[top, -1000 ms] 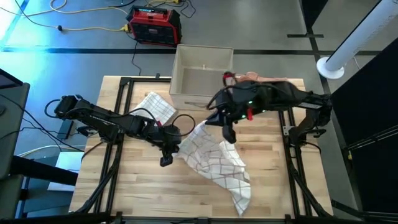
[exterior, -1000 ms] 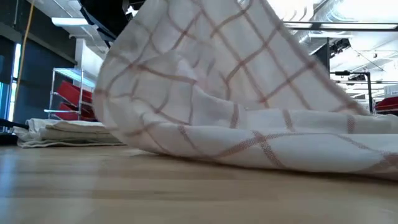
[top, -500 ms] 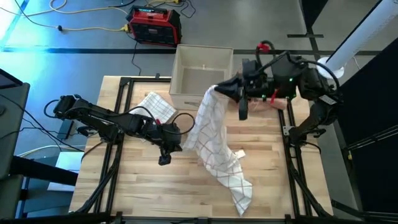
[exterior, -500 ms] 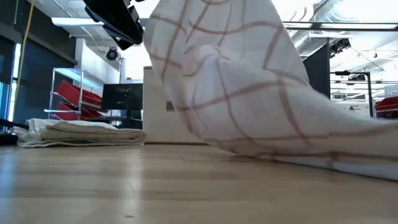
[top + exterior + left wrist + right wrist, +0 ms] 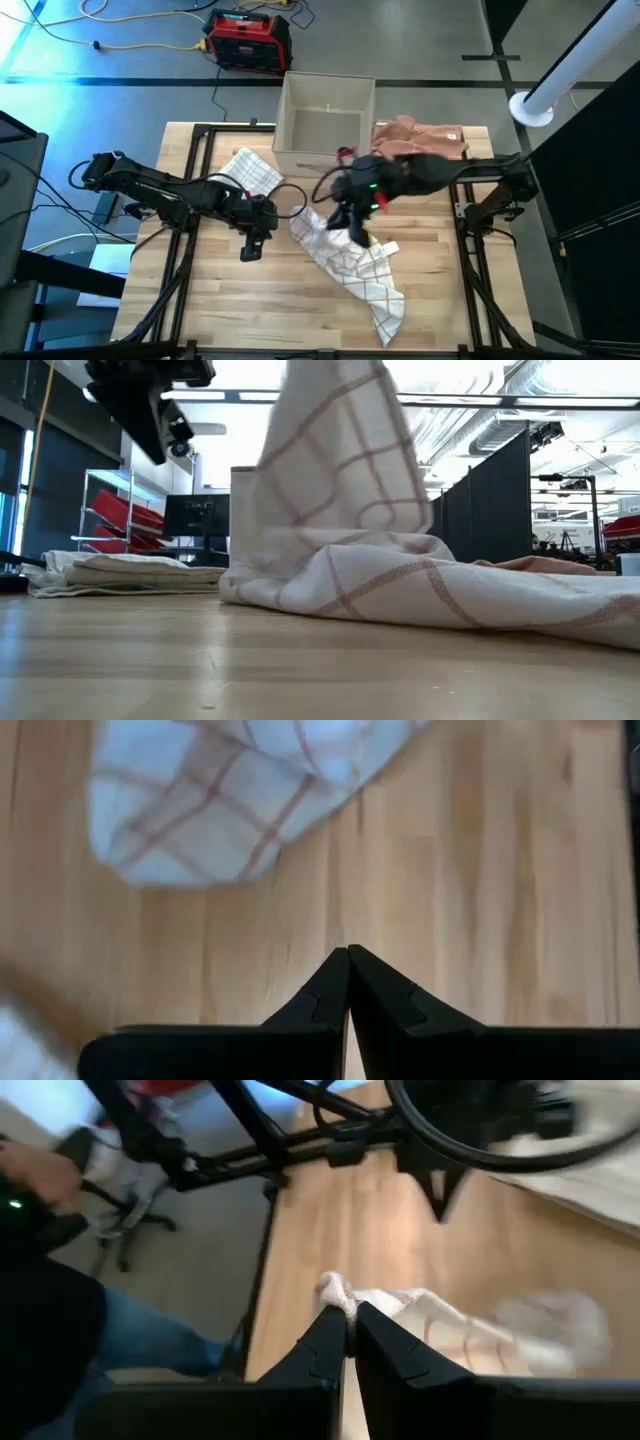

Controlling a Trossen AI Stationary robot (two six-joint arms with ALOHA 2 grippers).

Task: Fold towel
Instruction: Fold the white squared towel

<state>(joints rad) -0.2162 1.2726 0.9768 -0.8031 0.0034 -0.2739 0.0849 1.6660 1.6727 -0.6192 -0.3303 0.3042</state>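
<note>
Towel [image 5: 350,262] pinched in right fingers [image 5: 330,1342], left fingers [image 5: 335,988] closed

counter [image 5: 250,300]: pale wood planks | box [image 5: 325,125]: beige, open, at the counter's far edge | folded cloth [image 5: 250,172]: checked, left of the box | pink cloth [image 5: 420,137]: heaped right of the box | red unit [image 5: 248,40]: on the floor beyond, yellow cable beside it

Near-left tabletop [image 5: 215,290] free — box [image 5: 322,120], folded towel [image 5: 250,170] block far edge.
</note>
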